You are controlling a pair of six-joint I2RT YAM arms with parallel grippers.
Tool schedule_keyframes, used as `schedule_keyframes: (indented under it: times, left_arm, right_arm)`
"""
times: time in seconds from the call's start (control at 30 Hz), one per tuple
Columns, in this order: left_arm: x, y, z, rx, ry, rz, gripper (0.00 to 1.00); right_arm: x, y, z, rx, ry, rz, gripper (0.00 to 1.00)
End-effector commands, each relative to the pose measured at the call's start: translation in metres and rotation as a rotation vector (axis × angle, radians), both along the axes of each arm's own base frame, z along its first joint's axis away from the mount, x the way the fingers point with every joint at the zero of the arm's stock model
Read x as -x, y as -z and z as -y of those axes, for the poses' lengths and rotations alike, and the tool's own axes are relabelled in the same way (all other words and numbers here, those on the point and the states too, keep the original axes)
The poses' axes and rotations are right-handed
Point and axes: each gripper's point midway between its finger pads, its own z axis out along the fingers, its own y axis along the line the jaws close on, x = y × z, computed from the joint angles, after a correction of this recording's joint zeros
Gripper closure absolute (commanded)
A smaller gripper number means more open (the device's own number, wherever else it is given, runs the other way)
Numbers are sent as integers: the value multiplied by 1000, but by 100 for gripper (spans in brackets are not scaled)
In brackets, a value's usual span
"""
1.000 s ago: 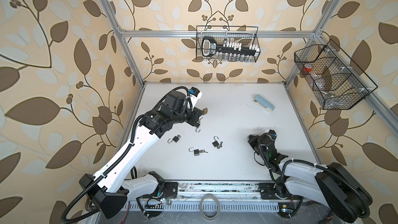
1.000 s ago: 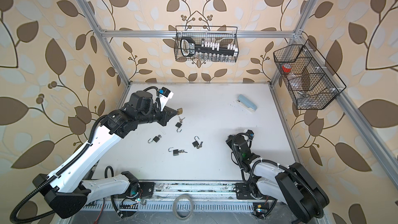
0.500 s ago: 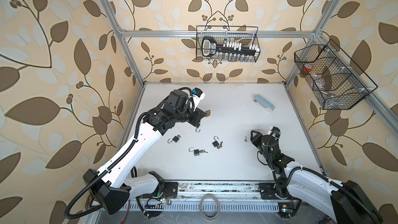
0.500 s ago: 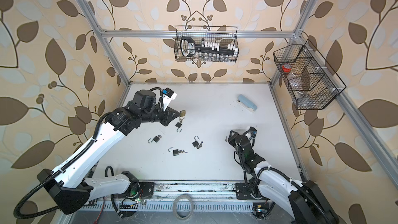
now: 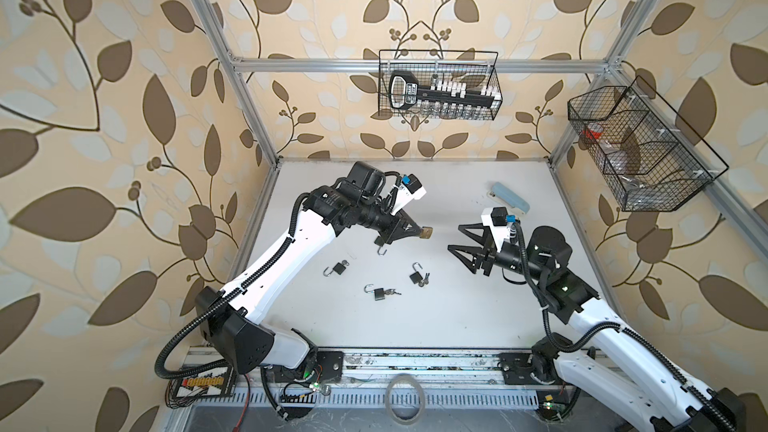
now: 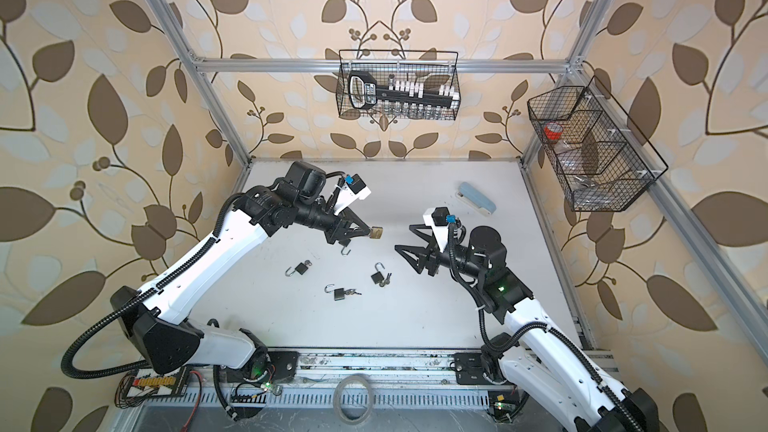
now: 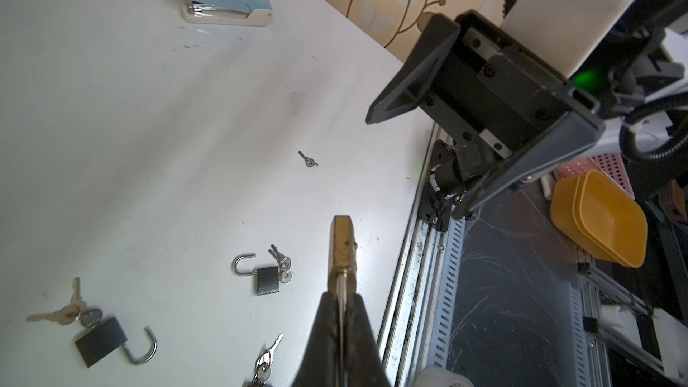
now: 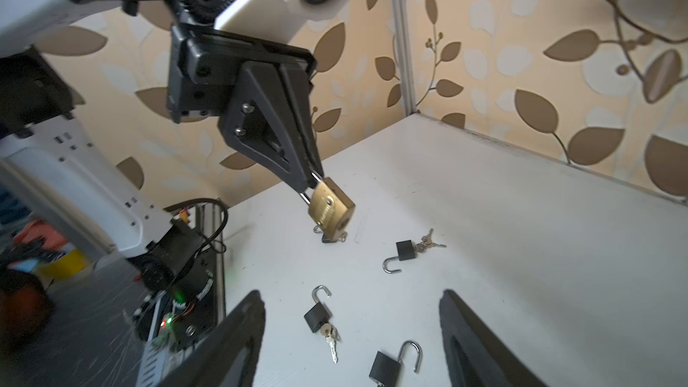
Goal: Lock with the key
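Observation:
A brass padlock (image 5: 426, 233) (image 6: 376, 233) hangs in the air over the table's middle. My left gripper (image 5: 415, 231) (image 7: 340, 295) is shut on its shackle, and the body (image 7: 342, 251) (image 8: 331, 208) sticks out past the fingertips. Facing it from the right, my right gripper (image 5: 454, 237) (image 6: 402, 236) (image 8: 350, 292) stands wide open and empty, a short gap away. A small loose key (image 7: 308, 160) lies on the white table, seen only in the left wrist view.
Four dark padlocks (image 5: 338, 268) (image 5: 417, 276) (image 5: 379, 292) lie with open shackles and key bunches below the grippers. A blue stapler (image 5: 509, 198) sits at the back right. Wire baskets (image 5: 438, 89) (image 5: 640, 151) hang on the walls.
My right arm has lifted off the table's front right and swung up toward the padlock, its gripper opening wide. My left gripper has carried the brass padlock slightly rightward.

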Motion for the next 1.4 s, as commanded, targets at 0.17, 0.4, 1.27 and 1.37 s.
schedule_keyframes:
  times: [0.17, 0.4, 1.27, 1.37]
  left_arm:
    - [37, -15, 19, 1, 194, 82, 100]
    - [44, -15, 21, -6, 219, 108, 100]
    - [50, -16, 22, 3, 234, 127, 100]
    - [50, -16, 22, 4, 236, 127, 100]
  right_arm:
    - [20, 1, -23, 110, -256, -24, 24]
    - [26, -1, -28, 96, -322, -53, 36]
    - [44, -2, -41, 34, -487, -117, 91]
    - [44, -3, -41, 29, -487, -110, 100]
